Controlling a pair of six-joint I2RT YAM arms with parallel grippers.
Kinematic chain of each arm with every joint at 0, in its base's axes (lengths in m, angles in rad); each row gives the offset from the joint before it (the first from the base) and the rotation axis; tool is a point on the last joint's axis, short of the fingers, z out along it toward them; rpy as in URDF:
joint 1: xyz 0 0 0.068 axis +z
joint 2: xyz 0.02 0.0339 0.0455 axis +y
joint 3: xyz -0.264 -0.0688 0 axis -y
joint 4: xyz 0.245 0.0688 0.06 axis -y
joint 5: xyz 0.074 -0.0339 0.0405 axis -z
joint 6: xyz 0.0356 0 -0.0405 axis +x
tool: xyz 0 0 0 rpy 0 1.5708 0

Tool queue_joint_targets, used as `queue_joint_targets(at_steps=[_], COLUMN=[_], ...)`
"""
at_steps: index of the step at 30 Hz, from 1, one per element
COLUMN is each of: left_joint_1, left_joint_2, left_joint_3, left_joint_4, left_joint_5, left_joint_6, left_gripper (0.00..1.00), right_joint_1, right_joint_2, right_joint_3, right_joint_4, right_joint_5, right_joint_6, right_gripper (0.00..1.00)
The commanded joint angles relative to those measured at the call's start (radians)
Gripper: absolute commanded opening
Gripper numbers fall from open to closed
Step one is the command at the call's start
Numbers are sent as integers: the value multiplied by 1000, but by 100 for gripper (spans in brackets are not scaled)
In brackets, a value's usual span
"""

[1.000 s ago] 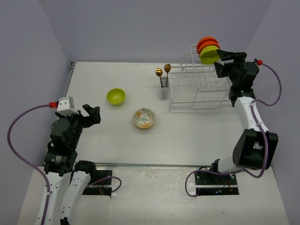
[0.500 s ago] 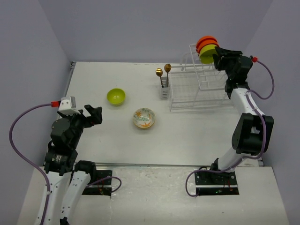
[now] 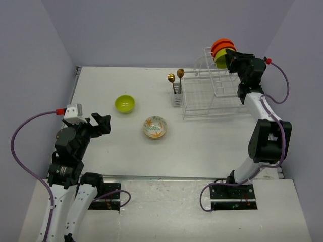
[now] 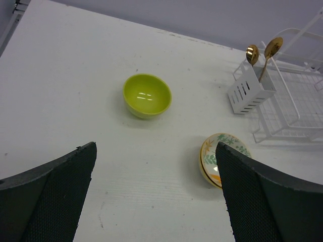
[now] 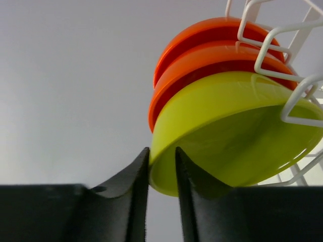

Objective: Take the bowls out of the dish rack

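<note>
The right pincer was clamped on the rim of the lime-green bowl. This bowl was stood on edge in the dish rack, at 2 o'clock on the tabletop, just beside two orange bowls. The left pincer was held fully apart at 8 o'clock, with nothing gripped.

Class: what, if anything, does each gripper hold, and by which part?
The right gripper pinches the lime-green bowl by its rim, in the dish rack. The left gripper holds nothing.
</note>
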Motion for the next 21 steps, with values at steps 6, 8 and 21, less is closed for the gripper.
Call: queue_joint_targets(at_steps=[6, 8, 21], left_joint_1=[-7, -9, -9], left_joint_2=[-9, -10, -21], left_joint_3=[-2, -2, 3], left_joint_4=[34, 35, 29], left_joint_5=[10, 8, -12], left_joint_6=[28, 28, 25], left_gripper=[100, 100, 100], right_joint_1=[15, 15, 18], right_joint_2=[7, -1, -41], right_joint_3=[8, 0, -110], right_joint_4=[59, 74, 322], right_joint_5=[57, 55, 57], right_joint_6=[19, 10, 10], right_gripper=[18, 13, 0])
